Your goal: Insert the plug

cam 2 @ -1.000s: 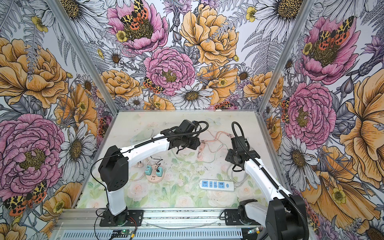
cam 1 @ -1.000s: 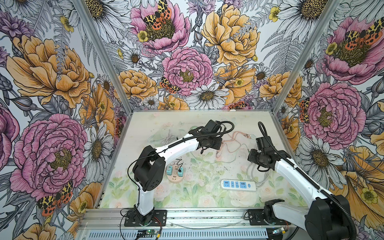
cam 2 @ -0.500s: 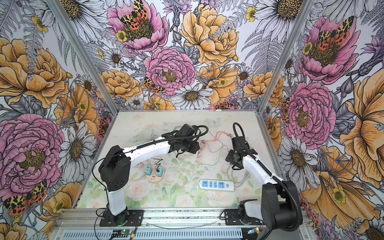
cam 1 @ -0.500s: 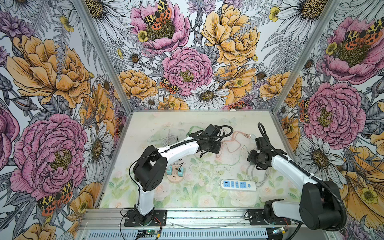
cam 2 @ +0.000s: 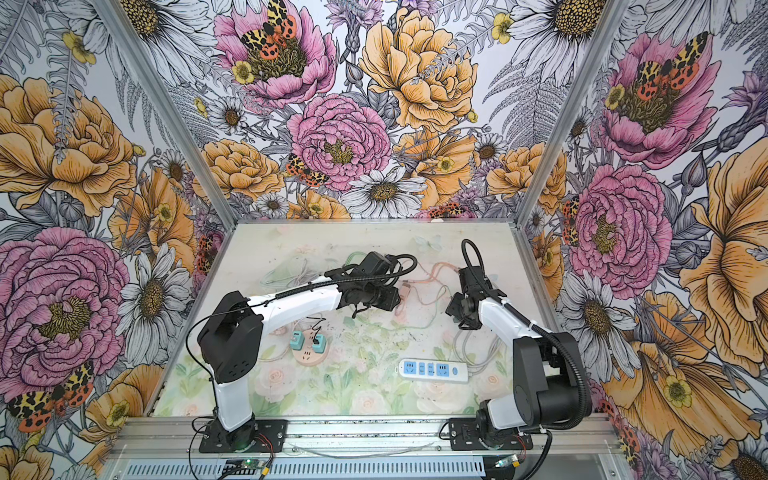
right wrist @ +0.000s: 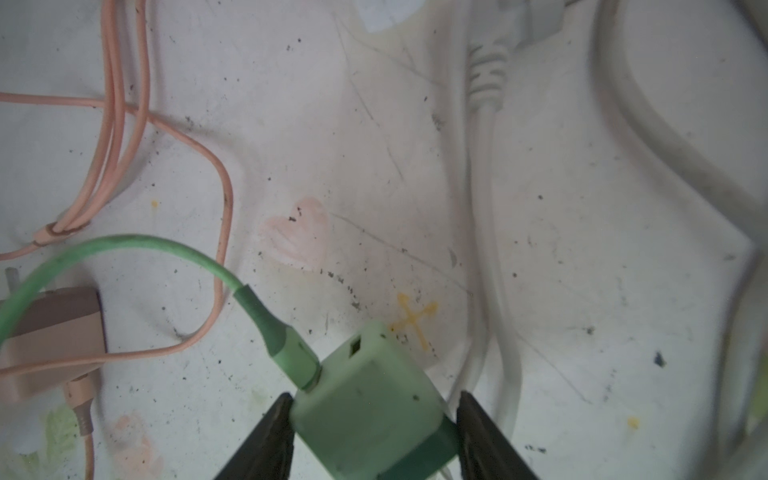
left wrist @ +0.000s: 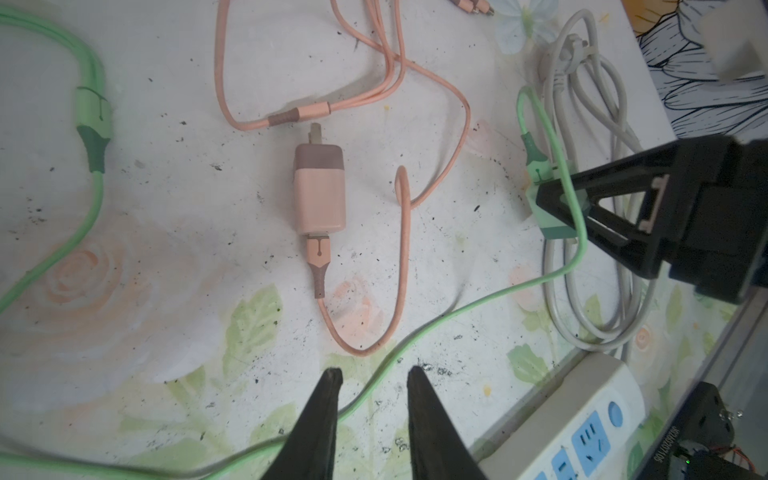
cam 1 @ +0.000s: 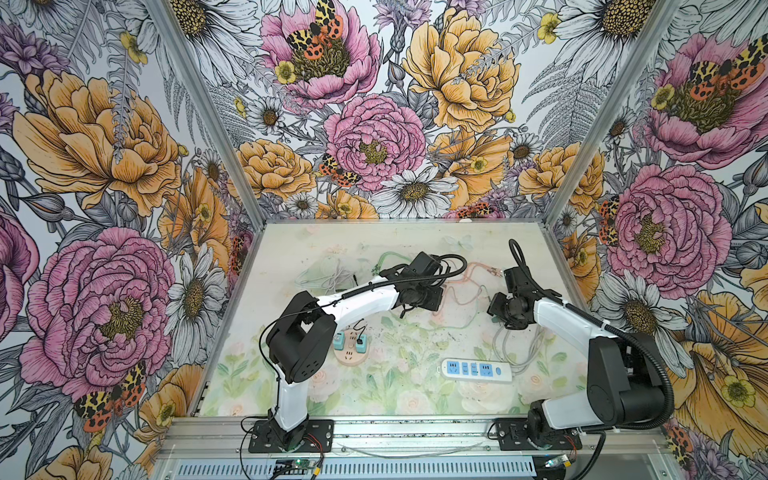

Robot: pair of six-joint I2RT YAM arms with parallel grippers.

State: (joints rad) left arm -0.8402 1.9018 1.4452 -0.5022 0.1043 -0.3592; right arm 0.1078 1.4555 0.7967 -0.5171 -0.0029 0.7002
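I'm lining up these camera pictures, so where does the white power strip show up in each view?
Both top views: the white power strip lies right of centre, toward the front of the table.
Left wrist: beside the left gripper, cut off by the frame edge.
Right wrist: not in it.
Shared landmark: the grey coiled cord next to it.

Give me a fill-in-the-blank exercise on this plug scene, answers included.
The right gripper is shut on a charger coloured ___. The left gripper holds ___. The loose charger on the table is ___. The socket faces of the white power strip are ___.
Missing words: green; nothing; pink; blue.
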